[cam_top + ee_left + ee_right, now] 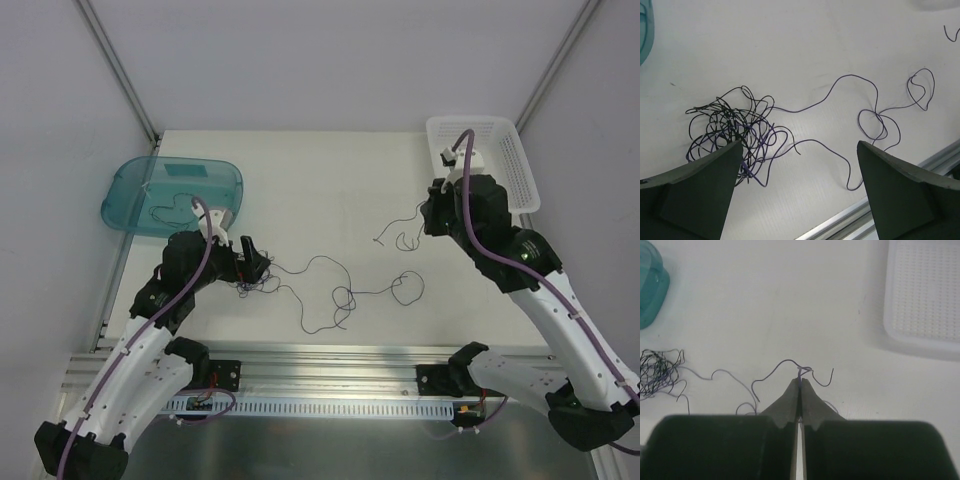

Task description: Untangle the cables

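On a white table (330,180) inside a pale-walled cell, the cables (730,127) lie mostly as a dense, dark bluish knot at 8 o'clock, with hair-thin curly strands looping off toward 5 o'clock. The right gripper (800,382), at 3 o'clock, is clenched on one short loose strand (787,360), apparently mid-separation, while the left gripper (799,146) hangs released astride the knot's edge. The next move likely calls for carrying that strand well clear without dragging its neighbours.
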Controlling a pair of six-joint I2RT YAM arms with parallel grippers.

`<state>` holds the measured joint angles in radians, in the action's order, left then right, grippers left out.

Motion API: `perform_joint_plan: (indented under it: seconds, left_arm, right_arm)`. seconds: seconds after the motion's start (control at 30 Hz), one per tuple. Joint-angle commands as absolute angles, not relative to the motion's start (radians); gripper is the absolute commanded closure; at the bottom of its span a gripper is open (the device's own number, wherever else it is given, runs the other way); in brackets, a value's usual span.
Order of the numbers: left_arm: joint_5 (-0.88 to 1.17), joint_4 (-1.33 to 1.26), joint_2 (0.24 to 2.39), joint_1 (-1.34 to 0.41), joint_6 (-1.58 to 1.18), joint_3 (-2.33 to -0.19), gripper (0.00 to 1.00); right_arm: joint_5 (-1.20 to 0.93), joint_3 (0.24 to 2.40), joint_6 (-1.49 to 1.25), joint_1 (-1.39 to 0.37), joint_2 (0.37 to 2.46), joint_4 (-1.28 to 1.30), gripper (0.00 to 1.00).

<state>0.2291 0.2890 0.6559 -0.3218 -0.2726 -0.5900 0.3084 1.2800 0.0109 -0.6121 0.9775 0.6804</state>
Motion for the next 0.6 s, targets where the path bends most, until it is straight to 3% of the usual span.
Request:
perform_joint_plan:
  seconds: [0.0, 0.27, 0.57]
  left_arm:
    - [0.151, 0.267, 0.597, -0.328, -0.293, -0.569, 0.01]
    - [-0.067, 0.328, 0.575, -0.330, -0.327, -0.578, 0.01]
    - [-0.057, 0.362, 0.623, -0.330, -0.321, -0.600, 0.01]
  right_arm:
    - [0.351, 1.400, 0.084, -0.555, 1.027, 0.641, 0.99]
    - [0.371, 1.575, 0.113, -0.297, 1.164, 0.554, 0.99]
    - [0.325, 1.678, 0.112, -0.019, 1.452, 0.345, 0.99]
